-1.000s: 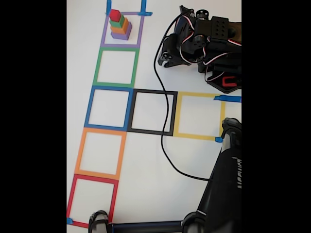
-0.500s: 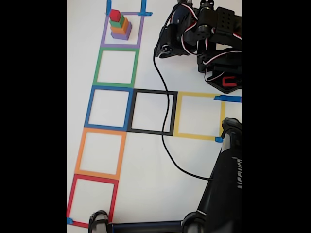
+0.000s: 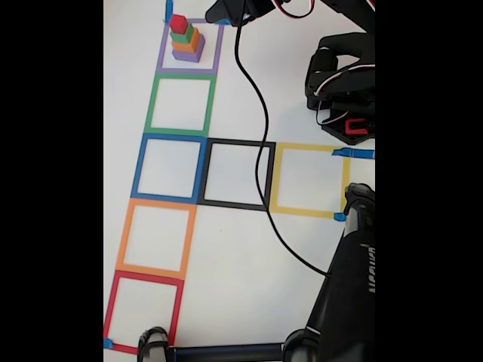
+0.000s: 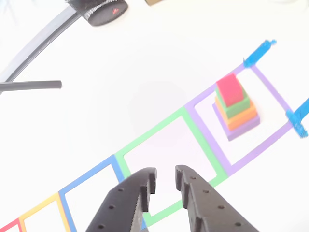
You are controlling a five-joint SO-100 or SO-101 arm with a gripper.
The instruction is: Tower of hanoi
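Observation:
The tower of hanoi stands as one stack inside the purple tape square at the top left of the fixed view: red block on top, then green, orange, and the purple block at the bottom. In the fixed view my gripper reaches in at the top edge, just right of the stack and apart from it. In the other view the gripper hovers over the green tape square, left of and below the tower. Its fingers stand slightly apart with nothing between them.
Tape squares run down the white table: green, blue, orange, red, with black and yellow to the right. A black cable crosses the black square. The arm's base and a black stand occupy the right side.
The arm has unfolded from beside its base and swung up and left, bringing the gripper close to the tower. The blocks have not moved.

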